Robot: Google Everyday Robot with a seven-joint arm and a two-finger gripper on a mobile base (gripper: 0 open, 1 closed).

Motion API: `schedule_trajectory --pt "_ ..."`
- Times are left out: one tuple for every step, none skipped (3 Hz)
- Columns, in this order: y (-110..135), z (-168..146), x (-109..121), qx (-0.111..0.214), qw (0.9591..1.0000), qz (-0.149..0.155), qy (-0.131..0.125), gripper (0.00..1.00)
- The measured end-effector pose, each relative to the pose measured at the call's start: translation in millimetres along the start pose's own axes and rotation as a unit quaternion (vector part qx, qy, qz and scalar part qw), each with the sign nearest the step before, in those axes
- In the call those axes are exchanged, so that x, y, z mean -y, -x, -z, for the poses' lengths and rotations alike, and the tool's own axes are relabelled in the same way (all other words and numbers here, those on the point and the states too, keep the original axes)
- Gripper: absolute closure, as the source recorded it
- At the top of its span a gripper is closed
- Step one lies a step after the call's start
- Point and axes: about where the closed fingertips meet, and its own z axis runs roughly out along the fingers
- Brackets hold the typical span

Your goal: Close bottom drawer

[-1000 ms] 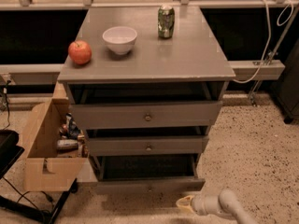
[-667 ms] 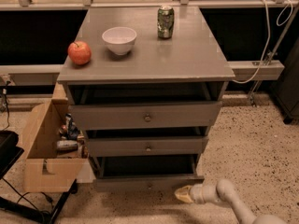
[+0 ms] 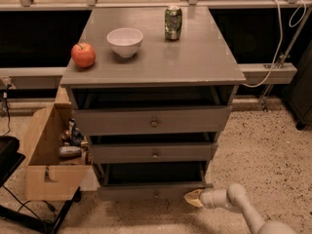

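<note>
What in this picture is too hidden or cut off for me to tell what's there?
All in the camera view:
- Inside of the bottom drawer: dark, shaded by the drawer above it.
- The pincer, at that drawer's right front corner: this angle does not show whether it touches the front.
- The arm: cut off by the bottom edge.
- Contents of the cardboard box: jumbled, partly hidden by its wall.
- Label on the can: too small to read.

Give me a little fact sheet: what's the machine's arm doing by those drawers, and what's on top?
Bottom drawer: pulled out, not closed
End effector: near the floor, at that drawer front's right end; contact unclear
Other drawers: top drawer and middle drawer also pulled out
On top: apple, bowl, can
On floor: open cardboard box beside the drawers
</note>
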Motion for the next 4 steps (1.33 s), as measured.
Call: schedule_trajectory --pt "15.2 -36.8 2.6 0.011 0.9989 0.007 0.045 1.00" --pt "15.2 -36.7 2.4 0.011 0.9989 0.007 0.045 1.00" --pt "25.5 -29.3 28.0 0.010 0.9994 0.012 0.032 1.00" --pt "41.3 -30.2 46.6 0.011 0.9992 0.016 0.034 1.00"
